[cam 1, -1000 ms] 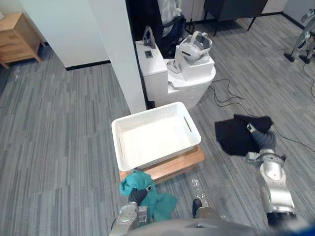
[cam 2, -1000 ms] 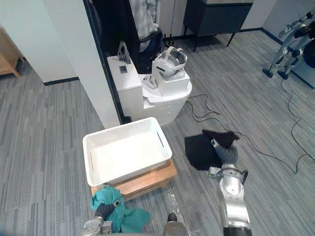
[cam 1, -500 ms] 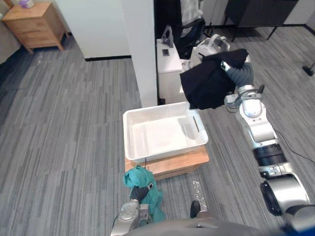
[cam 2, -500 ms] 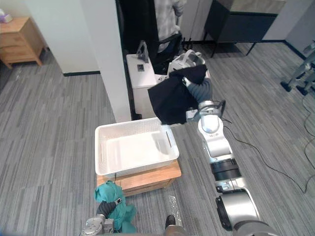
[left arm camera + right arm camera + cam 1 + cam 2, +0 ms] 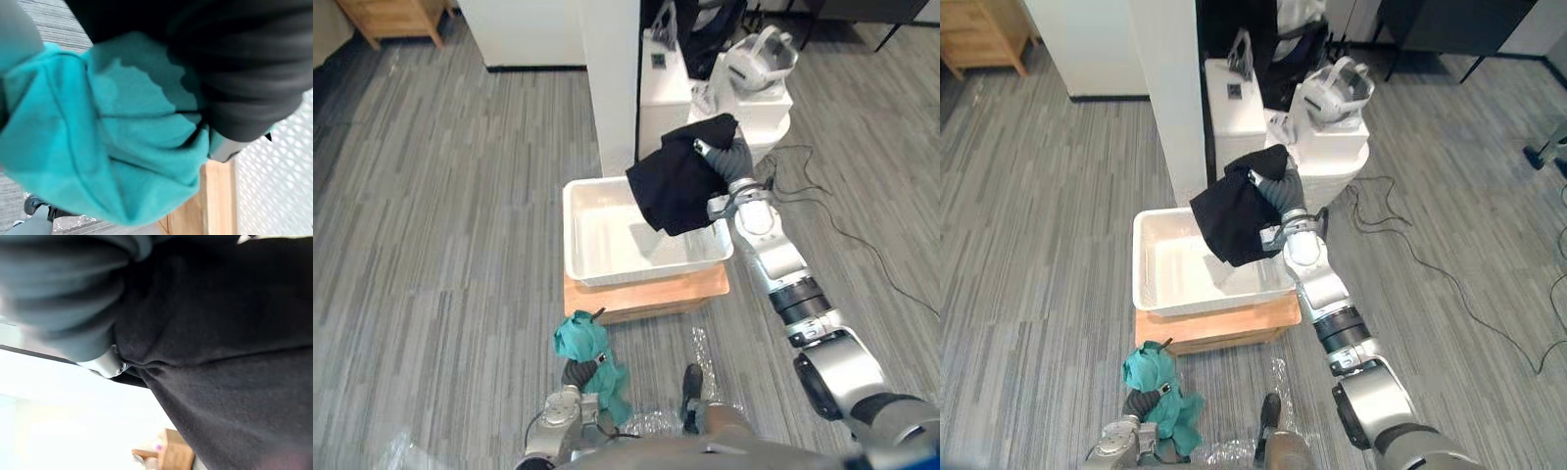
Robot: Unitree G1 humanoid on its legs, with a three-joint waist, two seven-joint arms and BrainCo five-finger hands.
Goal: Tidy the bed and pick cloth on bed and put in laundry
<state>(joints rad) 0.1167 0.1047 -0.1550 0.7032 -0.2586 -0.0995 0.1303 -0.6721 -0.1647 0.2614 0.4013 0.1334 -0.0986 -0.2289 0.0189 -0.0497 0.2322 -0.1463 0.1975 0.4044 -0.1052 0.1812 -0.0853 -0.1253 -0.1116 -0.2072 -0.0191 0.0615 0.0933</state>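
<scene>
A black cloth (image 5: 677,186) hangs from my right hand (image 5: 732,157), which is shut on it above the right half of the white laundry basket (image 5: 579,257). The cloth's lower edge dangles into the basket. The basket rests on a low wooden stand (image 5: 646,297) on the grey floor. A teal cloth (image 5: 590,351) is bunched in my left hand (image 5: 576,373), shut on it low in front of the stand. Up close, the left wrist view has the teal cloth (image 5: 98,142) wrapped over the hand, and the right wrist view has the black cloth (image 5: 230,362).
A white pillar (image 5: 612,69) rises just behind the basket. Beside it stands a white unit (image 5: 749,93) with a white headset (image 5: 759,59) on top. Black cables (image 5: 832,215) trail over the floor on the right. A wooden cabinet (image 5: 391,15) sits at the far left.
My right hand has carried the black cloth down and toward me, from beside the white unit to over the basket. The camera tipped downward. The left hand still holds the teal cloth.
</scene>
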